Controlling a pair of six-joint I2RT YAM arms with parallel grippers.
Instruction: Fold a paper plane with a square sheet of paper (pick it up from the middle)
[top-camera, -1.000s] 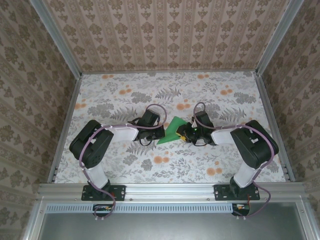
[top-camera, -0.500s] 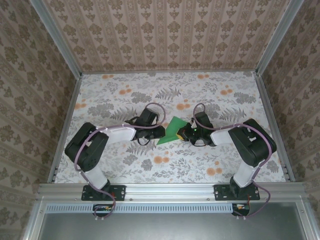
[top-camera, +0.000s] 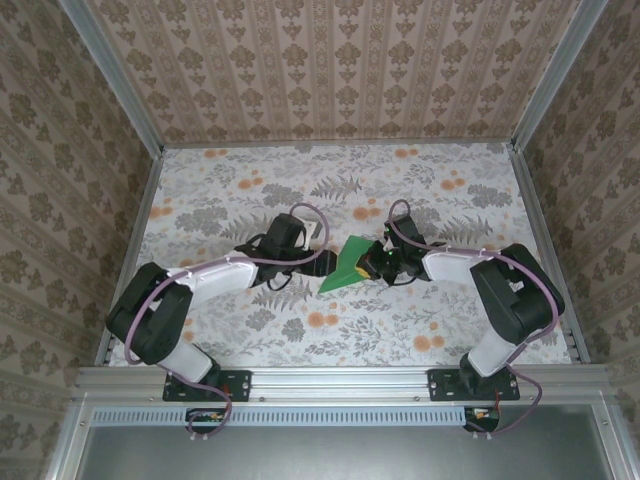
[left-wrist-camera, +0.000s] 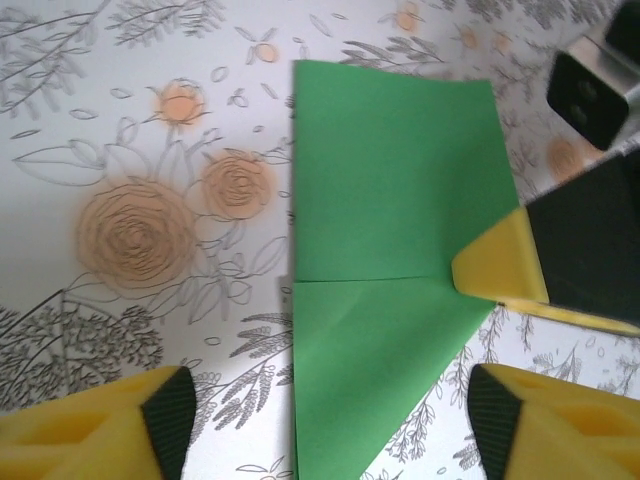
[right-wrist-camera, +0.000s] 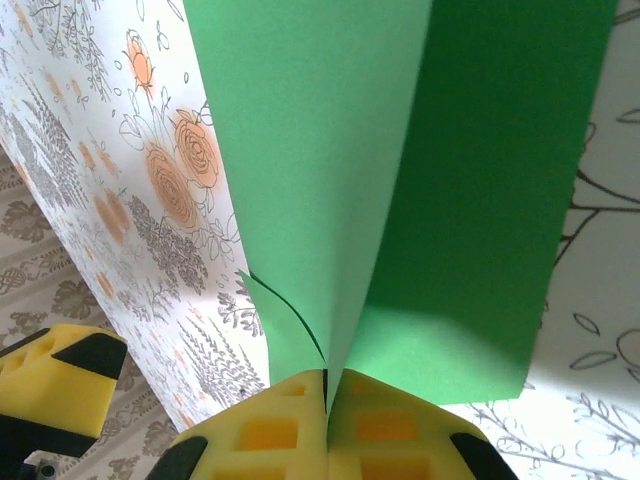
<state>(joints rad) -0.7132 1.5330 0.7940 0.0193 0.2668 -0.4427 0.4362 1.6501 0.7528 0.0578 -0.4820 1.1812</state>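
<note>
Right wrist: mid-fold, our right gripper (right-wrist-camera: 327, 388) pinches the paper (right-wrist-camera: 400, 150) — left gripper (left-wrist-camera: 330, 425), spread empty, should probably crease next.

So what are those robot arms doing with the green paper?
They are folding a thin bright green sheet of paper on the flowery table. The right gripper is pinched shut on one folded end. The left gripper is open at the opposite edge, not gripping it. It is only partly folded, no plane yet.
</note>
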